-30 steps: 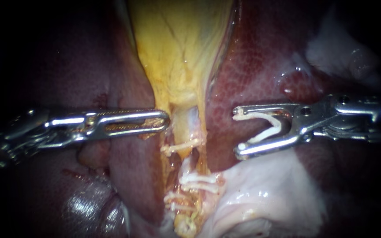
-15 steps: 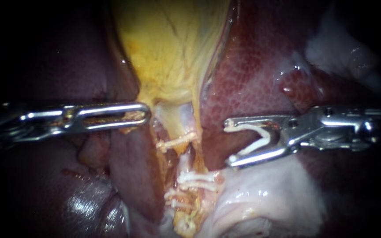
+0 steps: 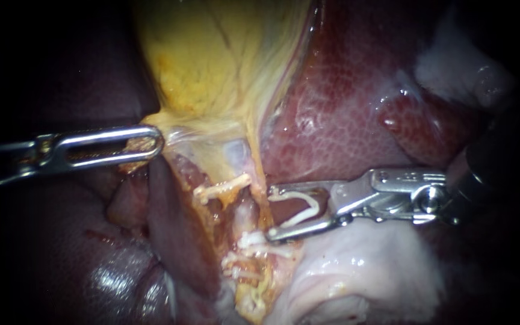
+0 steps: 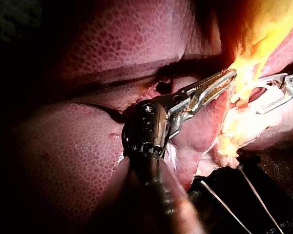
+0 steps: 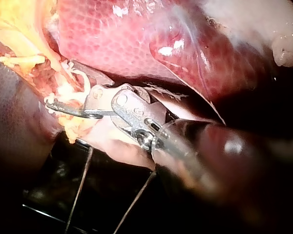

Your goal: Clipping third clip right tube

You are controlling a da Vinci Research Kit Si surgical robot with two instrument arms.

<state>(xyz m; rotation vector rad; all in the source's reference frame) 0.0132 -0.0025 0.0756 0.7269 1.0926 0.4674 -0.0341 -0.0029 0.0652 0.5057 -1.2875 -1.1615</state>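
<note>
Black desk, mostly unlit. Two thin pale lines cross it. Surroundings dark; light drops off fast outward.

My left instrument, steel jaws clamped on the yellow gallbladder, has dragged it leftward; my right instrument, carrying the white V-shaped plastic clip, has advanced to just beside the pale tube.

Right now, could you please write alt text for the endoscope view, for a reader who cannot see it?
My right instrument holds an open white clip in its jaws, close beside a pale tube that bears other clips. My left instrument grips the lower edge of the yellow gallbladder, with dark red liver around.
</note>
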